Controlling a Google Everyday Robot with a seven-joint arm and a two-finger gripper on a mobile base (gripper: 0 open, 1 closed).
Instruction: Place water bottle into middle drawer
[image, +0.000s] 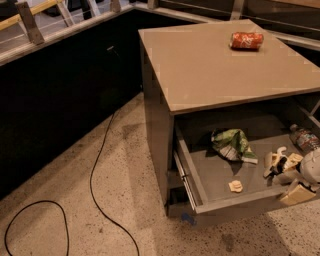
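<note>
The water bottle (303, 138), clear with a coloured label, lies on its side inside the open middle drawer (235, 202), at its far right by the edge of the view. My gripper (276, 162) hangs over the right part of the drawer, just left of and nearer than the bottle. It is apart from the bottle, open and empty. The arm behind it runs out of view at the right.
A crumpled green chip bag (231, 144) and a small pale scrap (235, 186) lie in the drawer. A red soda can (246, 40) lies on the cabinet top (215, 65). A black cable (97, 170) winds over the speckled floor to the left. A dark counter wall runs along the back left.
</note>
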